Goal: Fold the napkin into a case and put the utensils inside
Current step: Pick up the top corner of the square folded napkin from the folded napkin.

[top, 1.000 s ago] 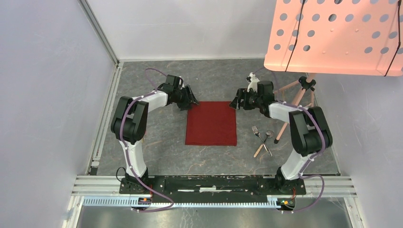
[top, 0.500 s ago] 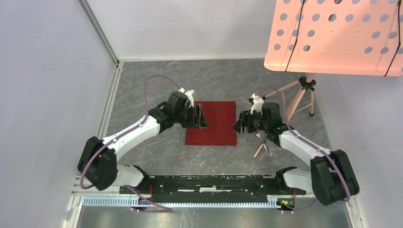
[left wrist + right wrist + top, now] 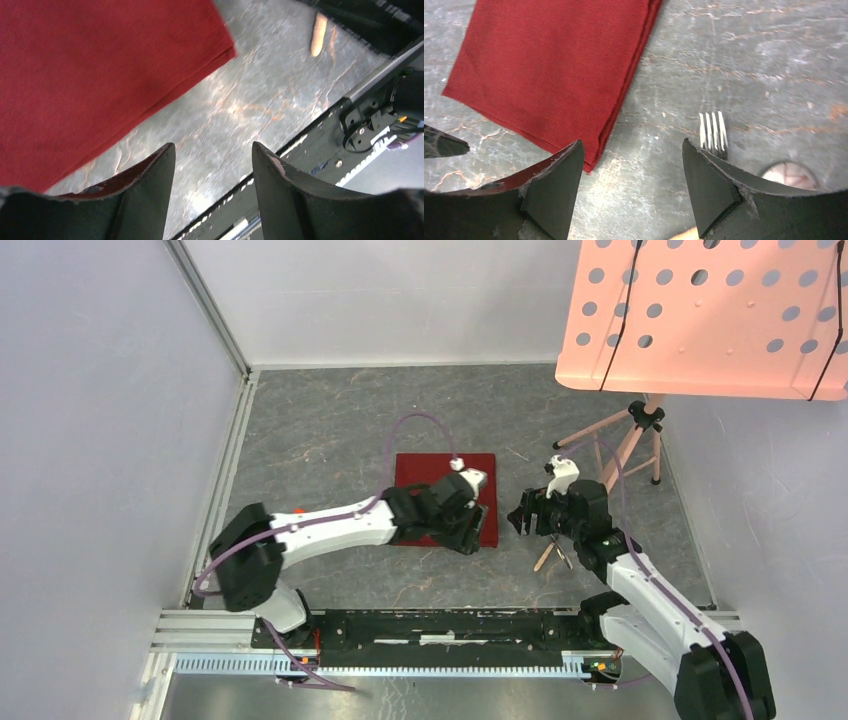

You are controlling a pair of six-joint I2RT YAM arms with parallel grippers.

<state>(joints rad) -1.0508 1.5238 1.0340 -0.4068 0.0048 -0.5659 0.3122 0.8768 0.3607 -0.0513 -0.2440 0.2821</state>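
Napkin (image 3: 428, 470) lies flat; left claw (image 3: 212, 150) and right claw (image 3: 631, 146) hover spread by its near-right corner.

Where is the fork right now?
In the right wrist view, the fork lies on the table right of the napkin, just beyond the right gripper.

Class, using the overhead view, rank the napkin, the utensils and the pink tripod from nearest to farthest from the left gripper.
1. napkin, directly by the left gripper.
2. utensils, to its right.
3. pink tripod, far right, back.
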